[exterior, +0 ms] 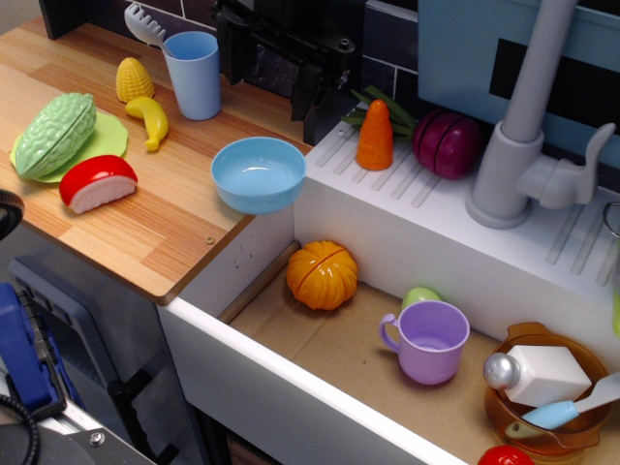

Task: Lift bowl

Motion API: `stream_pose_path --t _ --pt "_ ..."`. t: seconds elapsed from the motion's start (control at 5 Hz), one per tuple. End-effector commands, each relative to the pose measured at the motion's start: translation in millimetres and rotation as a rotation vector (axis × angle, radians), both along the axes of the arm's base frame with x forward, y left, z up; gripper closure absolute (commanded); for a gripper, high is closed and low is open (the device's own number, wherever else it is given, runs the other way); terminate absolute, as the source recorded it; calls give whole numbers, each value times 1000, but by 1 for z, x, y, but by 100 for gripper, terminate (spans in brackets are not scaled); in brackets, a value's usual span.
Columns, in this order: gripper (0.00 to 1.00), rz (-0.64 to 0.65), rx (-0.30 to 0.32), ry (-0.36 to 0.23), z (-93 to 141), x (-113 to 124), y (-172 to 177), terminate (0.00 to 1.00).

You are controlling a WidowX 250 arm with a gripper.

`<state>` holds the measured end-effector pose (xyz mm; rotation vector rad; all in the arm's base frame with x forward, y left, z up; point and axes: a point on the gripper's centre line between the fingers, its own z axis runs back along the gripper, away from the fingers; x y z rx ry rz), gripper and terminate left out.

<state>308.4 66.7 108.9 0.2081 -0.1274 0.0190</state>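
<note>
On the wooden counter (145, 232), at its edge beside the sink (320, 339), the light-blue bowl (259, 173) sits upright, mouth up; being round, it shows no long axis. At 1 o'clock from it the black gripper (312, 92) hangs apart from the bowl, holding nothing; whether its jaws are parted I cannot tell. At 10 o'clock stands a blue cup (193, 74).

The light-blue bowl (259, 173) sat at the corner of the wooden bench (145, 232), partly overhanging the white sink (387, 242). The black hand (312, 82) hung behind it, apart from the rim; its jaw state was unclear. A tall blue cup (193, 75) stood to the left near a banana (150, 119). In the sink lay an orange pumpkin (322, 274) and a purple mug (428, 341).
</note>
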Motion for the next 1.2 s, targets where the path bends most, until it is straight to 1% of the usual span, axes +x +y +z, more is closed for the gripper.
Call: stream_pose_path --t 0.0,0.2,0.4,0.6,0.8,1.0 --pt "0 0 0 0 0 0 0 0" --pt "0 -4 -4 8 -19 1 -4 0" --pt "0 -18 -25 -7 -36 5 -6 0" --pt "0 -28 -60 -18 -50 8 -4 0" --pt "0 -34 -108 -34 -67 9 -3 0" --pt "0 -34 -113 -48 -80 10 0 0"
